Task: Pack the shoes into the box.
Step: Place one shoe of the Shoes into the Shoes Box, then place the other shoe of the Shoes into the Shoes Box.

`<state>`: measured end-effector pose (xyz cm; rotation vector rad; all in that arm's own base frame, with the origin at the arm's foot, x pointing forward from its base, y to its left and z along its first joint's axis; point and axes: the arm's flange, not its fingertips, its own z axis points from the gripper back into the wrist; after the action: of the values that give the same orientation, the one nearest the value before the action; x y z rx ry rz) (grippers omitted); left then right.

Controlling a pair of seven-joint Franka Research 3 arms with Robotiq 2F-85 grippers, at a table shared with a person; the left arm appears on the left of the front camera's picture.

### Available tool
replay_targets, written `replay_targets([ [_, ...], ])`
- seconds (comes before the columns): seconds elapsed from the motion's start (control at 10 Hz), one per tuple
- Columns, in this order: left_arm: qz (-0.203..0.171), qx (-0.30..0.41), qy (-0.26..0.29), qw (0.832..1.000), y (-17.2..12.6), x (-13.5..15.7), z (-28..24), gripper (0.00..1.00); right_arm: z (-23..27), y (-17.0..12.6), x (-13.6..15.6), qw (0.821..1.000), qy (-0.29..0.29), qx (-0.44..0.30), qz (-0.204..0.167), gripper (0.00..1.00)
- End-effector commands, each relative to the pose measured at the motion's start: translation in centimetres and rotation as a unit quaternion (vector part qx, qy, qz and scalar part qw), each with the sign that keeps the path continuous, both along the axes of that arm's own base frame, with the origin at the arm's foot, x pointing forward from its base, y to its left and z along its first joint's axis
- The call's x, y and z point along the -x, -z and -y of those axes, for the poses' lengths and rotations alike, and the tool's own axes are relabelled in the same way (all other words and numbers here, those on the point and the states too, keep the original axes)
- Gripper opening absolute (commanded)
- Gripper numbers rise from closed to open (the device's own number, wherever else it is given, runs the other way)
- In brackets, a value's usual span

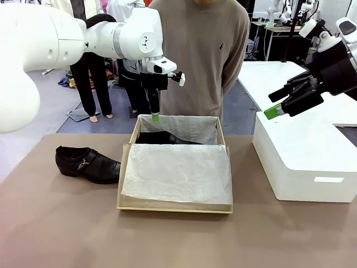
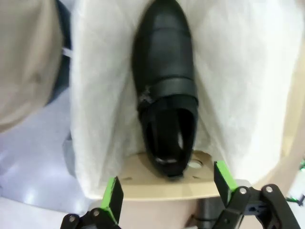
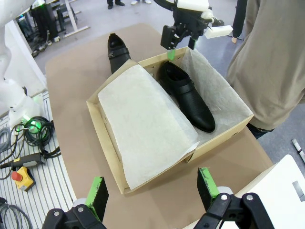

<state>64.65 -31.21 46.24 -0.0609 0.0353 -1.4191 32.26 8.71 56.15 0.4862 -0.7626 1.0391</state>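
Note:
One black shoe (image 1: 164, 137) (image 2: 164, 81) (image 3: 186, 98) lies in the far half of the tan box (image 1: 174, 207) (image 3: 224, 136), on white tissue paper (image 1: 178, 173) that also covers the near half. My left gripper (image 1: 155, 117) (image 2: 167, 183) (image 3: 178, 45) hangs open just above the box's far left corner, over the shoe's heel, holding nothing. The other shoe (image 1: 88, 163) (image 3: 116, 50) rests on the table left of the box, toe toward it. High at the right, my right gripper (image 1: 273, 111) (image 3: 151, 183) is open and empty.
A large white box (image 1: 304, 156) stands on the table right of the tan box, under my right gripper. A person (image 1: 201, 56) (image 3: 271, 62) in a beige sweater stands at the far edge, right behind the box. The brown tabletop (image 1: 67, 223) lies bare in front.

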Motion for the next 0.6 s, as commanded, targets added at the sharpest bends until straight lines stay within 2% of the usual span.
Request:
replay_targets([
  [0.0, 0.024, 0.007, 0.005, 1.0, -0.17, -0.02, 0.86, 1.0, -0.03, -0.08, -0.39, 1.0, -0.012, -0.01, 0.009, 1.0],
  [0.5, 0.024, 0.007, 0.005, 1.0, -0.17, -0.02, 0.86, 1.0, -0.03, -0.08, -0.39, 1.0, -0.012, -0.01, 0.009, 1.0],
])
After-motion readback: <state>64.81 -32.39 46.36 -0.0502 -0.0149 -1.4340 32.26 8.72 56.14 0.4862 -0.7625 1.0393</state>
